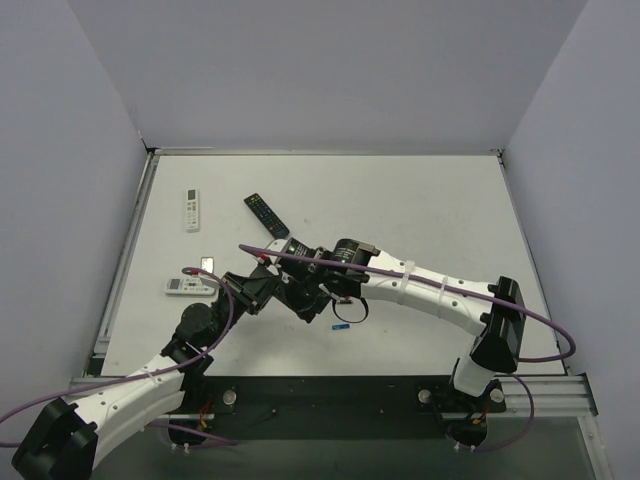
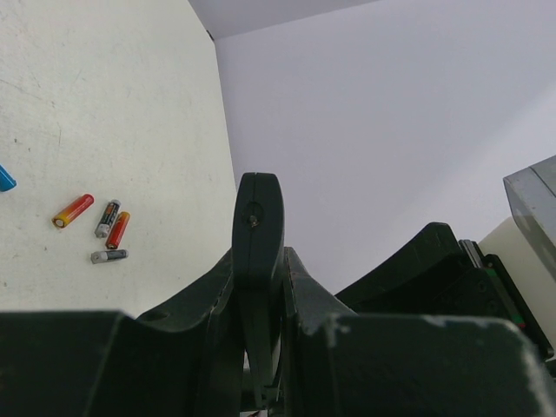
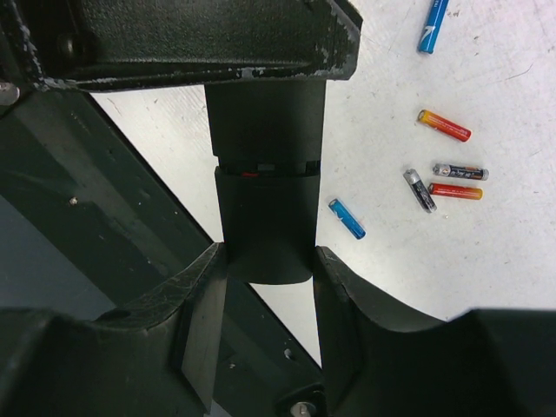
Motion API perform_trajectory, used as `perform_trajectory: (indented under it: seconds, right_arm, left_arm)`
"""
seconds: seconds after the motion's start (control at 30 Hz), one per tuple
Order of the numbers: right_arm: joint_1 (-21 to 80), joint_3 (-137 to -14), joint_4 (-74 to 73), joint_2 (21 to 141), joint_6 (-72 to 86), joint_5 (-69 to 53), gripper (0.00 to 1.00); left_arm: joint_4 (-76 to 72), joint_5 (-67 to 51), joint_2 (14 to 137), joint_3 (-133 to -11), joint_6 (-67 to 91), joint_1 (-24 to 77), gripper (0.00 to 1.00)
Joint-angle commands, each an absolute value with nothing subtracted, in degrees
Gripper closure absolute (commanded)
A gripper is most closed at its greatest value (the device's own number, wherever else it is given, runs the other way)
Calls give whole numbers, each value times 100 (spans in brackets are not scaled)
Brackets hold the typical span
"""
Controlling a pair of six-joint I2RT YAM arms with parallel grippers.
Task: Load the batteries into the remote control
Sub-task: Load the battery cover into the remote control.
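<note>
The slim black remote control (image 3: pixel 265 208) is held above the table between both grippers. My left gripper (image 2: pixel 261 261) is shut on its broad faces, and the remote (image 2: pixel 258 217) stands edge-on between the fingers. My right gripper (image 3: pixel 267 256) is shut across the width of the remote's other end. A seam crosses the remote's back, with a speck of red showing in it. Several batteries lie loose on the table: red-orange (image 3: pixel 444 125), dark (image 3: pixel 460 171), red (image 3: pixel 455 191) and blue (image 3: pixel 347 218). In the top view the two grippers (image 1: pixel 265 285) (image 1: pixel 305 295) meet at the table's middle.
A black remote with coloured buttons (image 1: pixel 266 215) lies behind the grippers. One white remote (image 1: pixel 192 209) lies at the far left and another (image 1: pixel 188 286) at the left edge. A blue battery (image 1: pixel 340 325) lies just in front of the right gripper.
</note>
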State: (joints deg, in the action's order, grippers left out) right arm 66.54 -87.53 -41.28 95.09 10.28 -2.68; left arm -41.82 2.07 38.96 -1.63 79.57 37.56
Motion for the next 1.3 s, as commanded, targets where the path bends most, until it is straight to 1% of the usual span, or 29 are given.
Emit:
perform_trajectory:
  seconds: [0.0,0.1,0.47,0.6,0.77,0.83,1.0,1.27]
  right_arm:
    - [6513,-9079,-4719,9694,1151,-351,81]
    - [6451,-9132,-4790,9712,1160,-387,80]
    - [6434,-9360,-4869,9826,1081,-545,73]
    - [6434,-9448,-4913,9852,1037,-562,68]
    - [6442,-9501,-4957,9870,1011,-606,68]
    - [6442,-9527,-4992,9879,1002,-633,65]
    - [6451,-9580,-5045,9914,984,-677,62]
    - [6486,-9720,-5124,9975,932,-686,60]
  left_arm:
    - [-5098,97,3806,-193,8200,3832,100]
    - [-5115,105,3814,-193,8218,3850,100]
    - [-5221,97,3955,-246,8244,3902,100]
    - [-5212,141,3955,-229,8279,3911,100]
    - [-5142,158,3973,-202,8376,3920,100]
    - [-5089,176,3973,-185,8420,3937,100]
    - [-5054,228,3946,-150,8481,3955,100]
    - [-4790,290,3823,-132,8552,3964,100]
